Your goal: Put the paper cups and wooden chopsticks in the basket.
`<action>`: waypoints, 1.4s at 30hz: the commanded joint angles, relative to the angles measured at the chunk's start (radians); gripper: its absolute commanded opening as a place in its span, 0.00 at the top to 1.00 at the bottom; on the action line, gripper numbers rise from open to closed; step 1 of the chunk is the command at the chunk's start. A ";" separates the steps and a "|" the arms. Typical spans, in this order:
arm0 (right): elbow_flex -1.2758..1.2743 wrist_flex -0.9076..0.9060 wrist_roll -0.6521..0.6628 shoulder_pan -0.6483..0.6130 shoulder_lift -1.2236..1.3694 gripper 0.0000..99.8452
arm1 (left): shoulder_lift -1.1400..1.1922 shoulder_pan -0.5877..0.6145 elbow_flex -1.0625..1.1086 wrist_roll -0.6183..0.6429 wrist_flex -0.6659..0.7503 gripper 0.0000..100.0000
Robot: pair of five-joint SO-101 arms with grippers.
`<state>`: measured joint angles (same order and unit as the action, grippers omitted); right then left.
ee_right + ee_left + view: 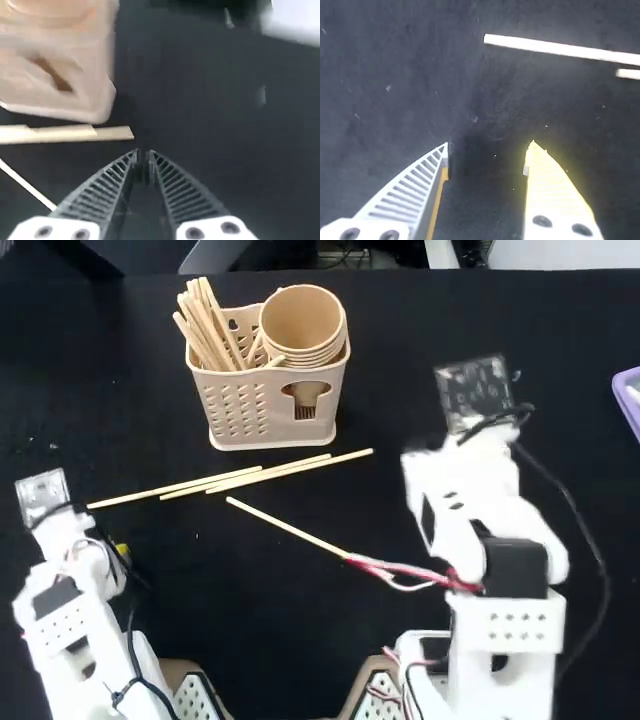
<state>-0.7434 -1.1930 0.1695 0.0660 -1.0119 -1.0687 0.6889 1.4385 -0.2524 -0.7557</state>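
Black table cloth (120, 360), high view: basket (265, 410) at 11 o'clock already holds the paper cups (303, 325) & a chopstick bundle (205, 325), stood upright so they fit. Loose chopsticks (230, 480) lie flat just in front of it; one stray chopstick (285, 526) angles twd 4 o'clock. Left arm (65, 580) sits folded low at 8 o'clock, right arm (480, 520) at 4.

Left wrist view: left gripper (488, 146) spread wide, empty, over bare cloth near the loose chopsticks (560, 49), prob. lining up a pick.

Right wrist view: right gripper (142, 152) pinched closed on nothing, pointing twd bare cloth right of the basket (60, 75).
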 commanded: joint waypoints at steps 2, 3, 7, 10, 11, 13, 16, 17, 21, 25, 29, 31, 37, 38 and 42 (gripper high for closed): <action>-0.352 0.203 -0.011 0.077 -0.062 0.98 | 0.021 -0.130 -0.392 -0.052 -0.313 0.75; -0.410 0.249 -0.011 0.077 -0.068 0.98 | 0.040 -0.183 -0.452 -0.081 -0.365 0.75; -0.581 0.402 -0.012 0.080 -0.085 0.98 | 0.184 -0.367 -0.625 -0.204 -0.471 0.75; -0.653 0.466 -0.012 0.077 -0.094 0.98 | 0.348 -0.437 -0.690 -0.267 -0.459 0.75; -0.673 0.485 -0.011 0.075 -0.094 0.98 | 0.413 -0.444 -0.711 -0.278 -0.443 0.75; -0.705 0.523 -0.005 0.077 -0.094 0.98 | 0.549 -0.446 -0.759 -0.285 -0.402 0.73; -0.742 0.572 -0.005 0.075 -0.094 0.98 | 0.741 -0.446 -0.863 -0.288 -0.374 0.70; -0.745 0.577 -0.003 0.075 -0.094 0.98 | 0.799 -0.447 -0.911 -0.290 -0.374 0.70; -0.751 0.578 -0.003 0.074 -0.094 0.98 | 0.996 -0.444 -1.099 -0.381 -0.384 0.70; -0.753 0.582 -0.003 0.074 -0.094 0.98 | 1.134 -0.441 -1.224 -0.496 -0.382 0.70; -0.753 0.582 -0.003 0.074 -0.094 0.98 | 1.237 -0.424 -1.326 -0.554 -0.384 0.70; -0.753 0.583 -0.003 0.072 -0.094 0.98 | 1.277 -0.423 -1.345 -0.589 -0.384 0.70; -0.753 0.608 -0.003 0.072 -0.088 0.98 | 1.339 -0.423 -1.346 -0.624 -0.377 0.70; -0.754 0.612 -0.003 0.072 -0.088 0.98 | 1.341 -0.421 -1.345 -0.624 -0.379 0.70; -0.754 0.615 -0.003 0.072 -0.088 0.98 | 1.339 -0.395 -1.346 -0.624 -0.377 0.70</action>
<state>-1.5029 -0.6038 0.1680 0.1320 -1.0810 0.2800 0.2639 0.1419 -0.8723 -1.1423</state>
